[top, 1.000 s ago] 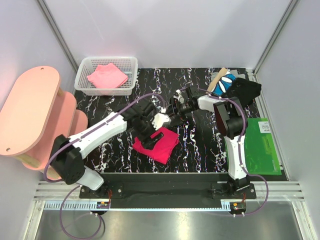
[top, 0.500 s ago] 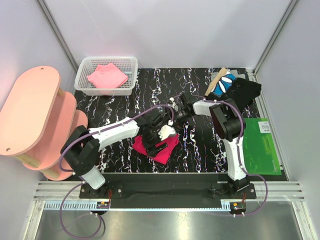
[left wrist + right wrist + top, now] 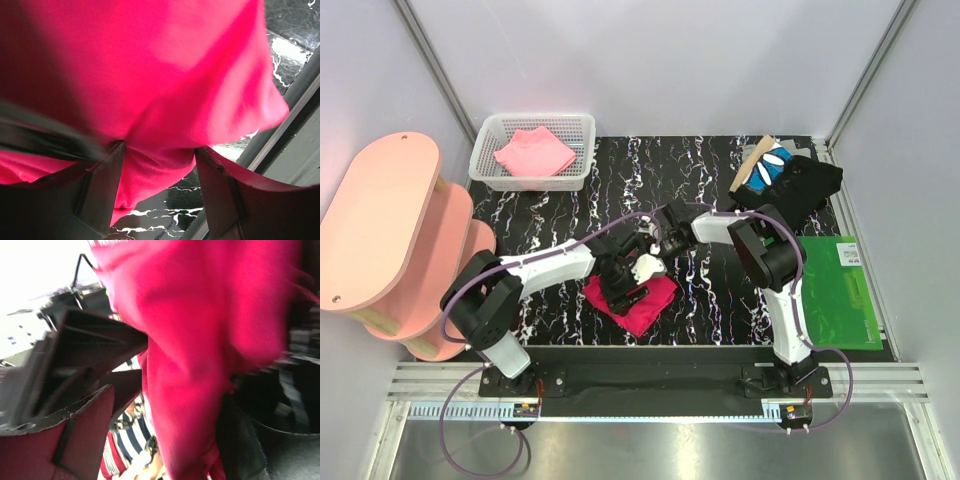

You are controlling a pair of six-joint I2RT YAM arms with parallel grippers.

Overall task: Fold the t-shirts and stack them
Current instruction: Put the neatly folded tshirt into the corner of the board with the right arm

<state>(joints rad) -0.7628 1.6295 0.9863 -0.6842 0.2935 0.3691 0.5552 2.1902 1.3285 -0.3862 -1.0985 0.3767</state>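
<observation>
The fingers (image 3: pixel 102 182) of the left gripper (image 3: pixel 160 152) are seen set apart, with a bunched fold of the plain crimson-red cloth t-shirt (image 3: pixel 642 306) filling the gap and touching both inner faces; it is judged clamped. In the right wrist view the same red cloth is seen between the fingers of the right gripper (image 3: pixel 170 405), but the picture is blurred and a grip cannot be told. The shirt is recorded as a crumpled heap on the black white-veined table (image 3: pixel 720 300), near the middle, under the left gripper. Far left, a lighter pink folded shirt (image 3: pixel 534 152) lies in a white plastic mesh basket (image 3: pixel 485 160). Far right, a black shirt (image 3: pixel 807 183) and a blue white-marked shirt (image 3: pixel 767 168) are noted together.
</observation>
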